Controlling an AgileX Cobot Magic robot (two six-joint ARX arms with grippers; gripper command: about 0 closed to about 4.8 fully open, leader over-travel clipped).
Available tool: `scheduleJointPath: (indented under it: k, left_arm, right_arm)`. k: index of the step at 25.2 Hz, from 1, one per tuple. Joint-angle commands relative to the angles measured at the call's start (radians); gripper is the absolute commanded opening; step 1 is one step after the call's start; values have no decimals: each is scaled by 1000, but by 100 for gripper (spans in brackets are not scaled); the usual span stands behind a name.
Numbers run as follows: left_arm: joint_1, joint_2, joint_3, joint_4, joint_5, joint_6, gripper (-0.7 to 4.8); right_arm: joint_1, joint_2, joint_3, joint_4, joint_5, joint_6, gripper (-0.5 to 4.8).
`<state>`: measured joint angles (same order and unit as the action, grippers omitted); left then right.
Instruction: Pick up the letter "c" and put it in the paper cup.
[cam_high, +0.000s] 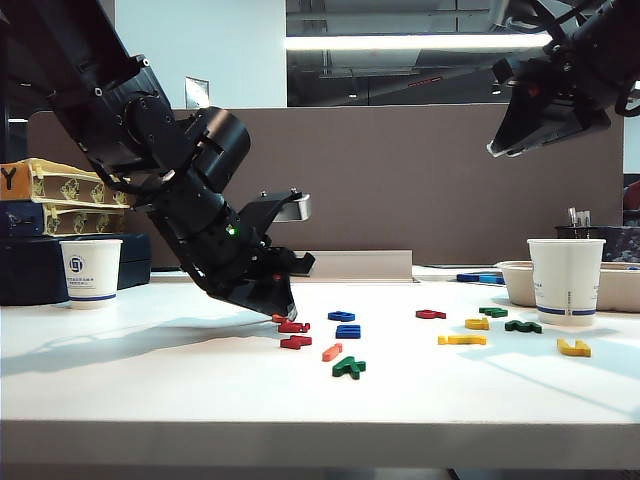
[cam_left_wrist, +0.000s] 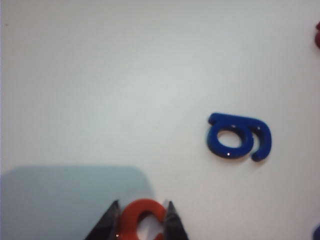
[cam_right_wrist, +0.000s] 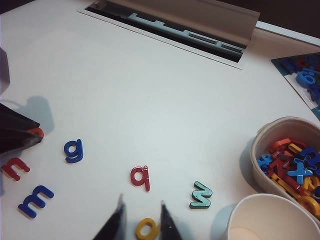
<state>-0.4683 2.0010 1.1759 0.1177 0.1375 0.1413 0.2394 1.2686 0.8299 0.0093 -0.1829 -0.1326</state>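
Note:
The letter "c" (cam_left_wrist: 142, 220), a small orange-red curved piece, lies flat on the white table. My left gripper (cam_left_wrist: 143, 205) is tilted down onto it, and both dark fingertips press against its two sides. In the exterior view this gripper (cam_high: 283, 312) touches the table left of the middle, with only a sliver of the letter "c" (cam_high: 277, 318) showing under it. One paper cup (cam_high: 566, 280) stands at the right, another paper cup (cam_high: 91, 272) at the far left. My right gripper (cam_high: 495, 148) hangs high at the upper right, open and holding nothing (cam_right_wrist: 141, 201).
A blue g (cam_left_wrist: 240, 136) lies beyond the left gripper. Red letters (cam_high: 293, 327), a blue m (cam_high: 348, 331), an orange bar (cam_high: 332, 351) and a green letter (cam_high: 349, 367) lie close by. A bowl (cam_right_wrist: 256, 145) with several letters stands behind the right cup.

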Motion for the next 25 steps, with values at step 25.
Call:
scheduleJointPath:
  k: [25]
  left_arm:
    - [0, -22, 160, -166, -6, 2, 66]
  right_arm:
    - [0, -4, 3, 10, 2, -3, 85]
